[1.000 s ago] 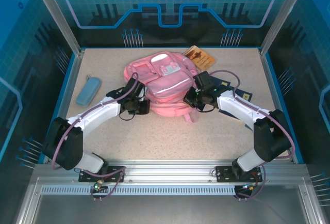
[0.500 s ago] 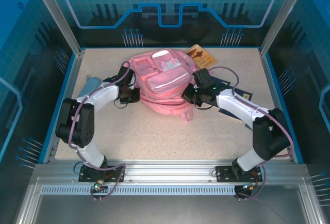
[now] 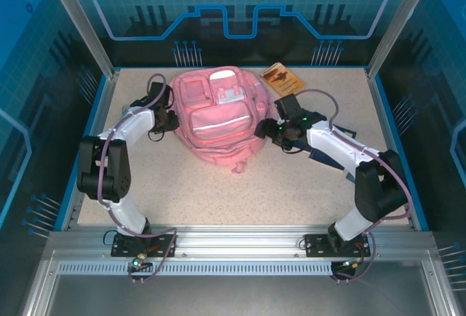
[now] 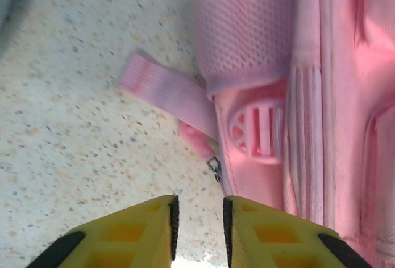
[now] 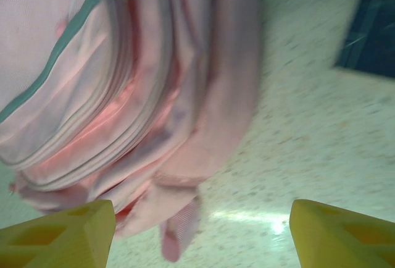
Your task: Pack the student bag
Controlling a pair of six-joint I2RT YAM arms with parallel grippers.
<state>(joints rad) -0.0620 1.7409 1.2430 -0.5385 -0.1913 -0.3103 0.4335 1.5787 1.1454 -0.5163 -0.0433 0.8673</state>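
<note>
The student bag [image 3: 218, 116] is a big pink backpack lying front-up in the middle of the table, its pale stripe across the front pocket. My left gripper [image 3: 173, 120] is at the bag's left side. In the left wrist view its yellow fingers [image 4: 199, 203] stand a little apart with only bare table between them, just short of a zipper pull [image 4: 214, 166] and a loose strap [image 4: 163, 89] on the bag [image 4: 333, 95]. My right gripper [image 3: 264, 131] is at the bag's right side, fingers [image 5: 202, 209] wide open, the bag [image 5: 123, 83] and a strap end ahead of them.
A brown card-like book [image 3: 282, 79] lies at the back right, beside the bag. A dark blue flat item [image 3: 322, 157] lies under my right forearm, also seen as a dark blue corner [image 5: 370, 27]. Metal posts and blue walls ring the table. Bare speckled tabletop [image 3: 218, 192] lies in front of the bag.
Both grippers, shut at the bag's sides a second ago, have opened. The bag has shifted a little to the left and turned straighter. My left arm has swung back and left.
</note>
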